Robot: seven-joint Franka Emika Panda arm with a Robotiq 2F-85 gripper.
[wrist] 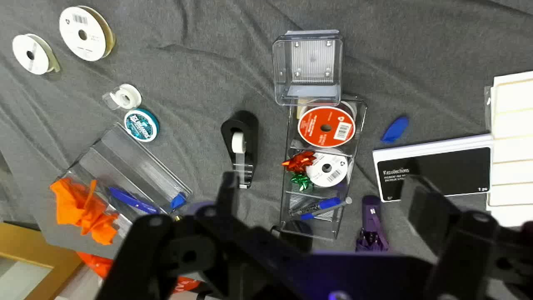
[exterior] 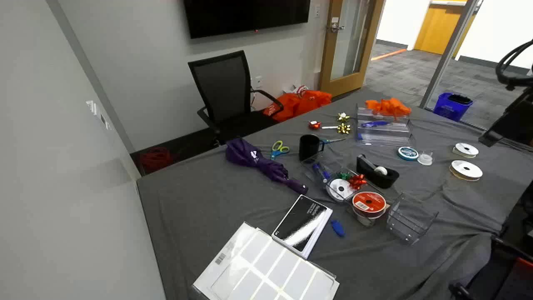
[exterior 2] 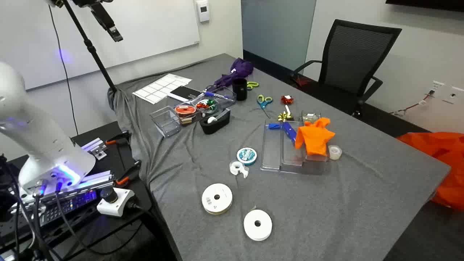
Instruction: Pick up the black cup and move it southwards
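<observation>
The black cup (exterior: 309, 148) stands upright on the grey-covered table, beside the pen end of a clear organizer. It also shows in an exterior view (exterior 2: 239, 89), beside the purple umbrella. In the wrist view the cup (wrist: 296, 235) is partly hidden by the gripper body, and its handle shows at its left. My gripper (wrist: 322, 187) is open with wide-apart fingers and nothing between them. In an exterior view the gripper (exterior 2: 108, 27) hangs high above the table, well away from the cup. It is partly visible at the right edge of an exterior view (exterior: 493, 135).
The clear organizer (wrist: 287, 166) holds ribbon rolls, bows and pens. A black tape dispenser (exterior: 377, 171), a purple umbrella (exterior: 266, 165) and scissors (exterior 2: 264, 101) are near the cup. A clear tray (exterior 2: 272, 152) with orange cloth (exterior 2: 314, 136) and white ribbon spools (exterior 2: 216, 198) are farther away.
</observation>
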